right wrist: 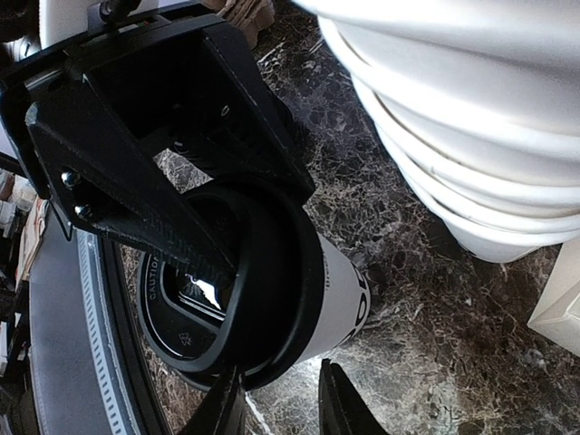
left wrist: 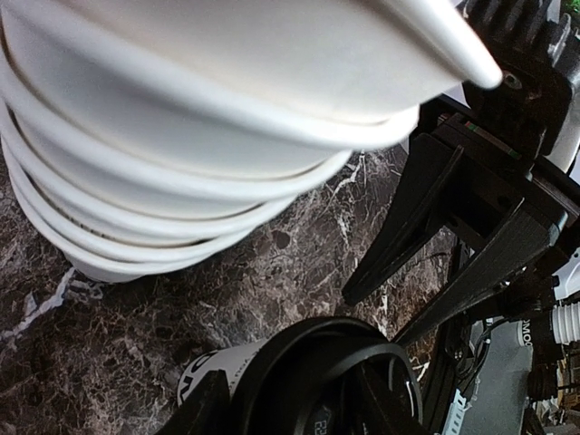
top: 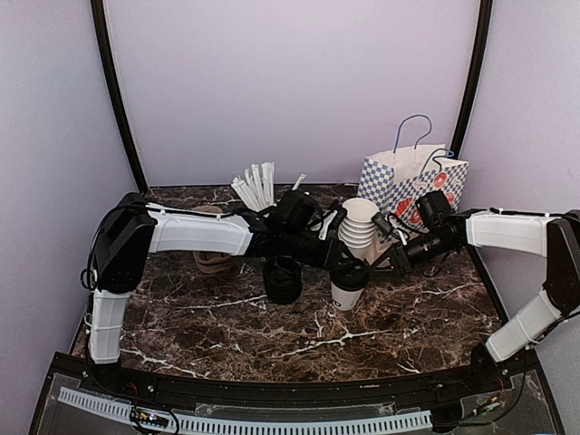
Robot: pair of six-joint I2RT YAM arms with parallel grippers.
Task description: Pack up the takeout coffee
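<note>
Black lid (right wrist: 281, 290) clamped by left gripper (left wrist: 294, 408) atop paper cup (right wrist: 344, 290) just before cup stack (right wrist: 471, 163), right gripper (right wrist: 281, 399) slightly apart, empty — lidding apparently underway, bagging not yet done.

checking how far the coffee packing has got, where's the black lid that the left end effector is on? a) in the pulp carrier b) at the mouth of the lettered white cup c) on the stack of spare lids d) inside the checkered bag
b: the right wrist view shows the black lid sitting at the mouth of the lettered white cup, with the left end effector clamped across it.
</note>
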